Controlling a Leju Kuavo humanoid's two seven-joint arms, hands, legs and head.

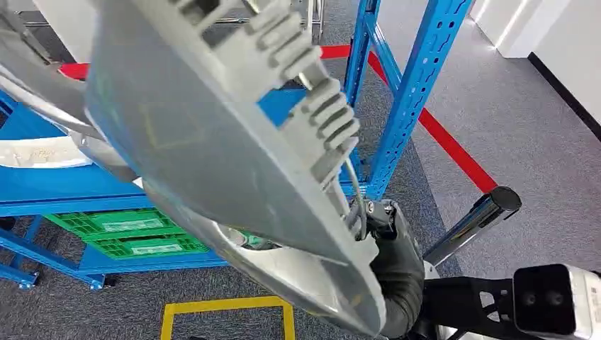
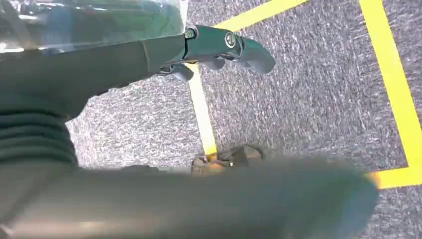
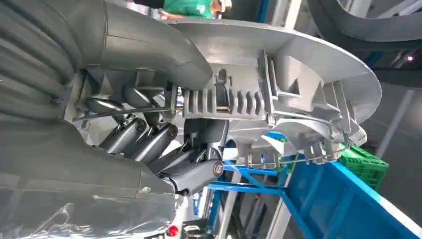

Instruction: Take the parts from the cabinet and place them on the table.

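The right robot hand [image 3: 164, 149] grips a large grey part [image 3: 278, 64]: in the right wrist view its thick grey thumb lies over the part's ribbed back while the darker fingers [image 3: 144, 142] curl in under the ribs, closed on it. In the head view that same part [image 1: 212, 142] fills the centre and upper left of the frame, held tilted in the air, its smooth face turned toward the camera and a row of ribbed clips along its upper right edge. A second, shinier curved piece sits just beneath it at lower centre — whether it is one with the first or a separate part, I cannot tell.

The left robot hand [image 2: 219, 47] shows in the left wrist view at upper centre of the frame, dark fingers wide open with nothing between them, above grey carpet [image 2: 308, 99] marked with yellow tape lines [image 2: 393, 84].

Behind the held part in the head view stands a blue metal rack [image 1: 418, 78], its upright post running up the right of centre. Green crates [image 1: 135, 234] sit on its low shelf at lower left. A red line [image 1: 453, 149] crosses the carpet to the right — and a dark post [image 1: 482, 212] leans at the lower right.
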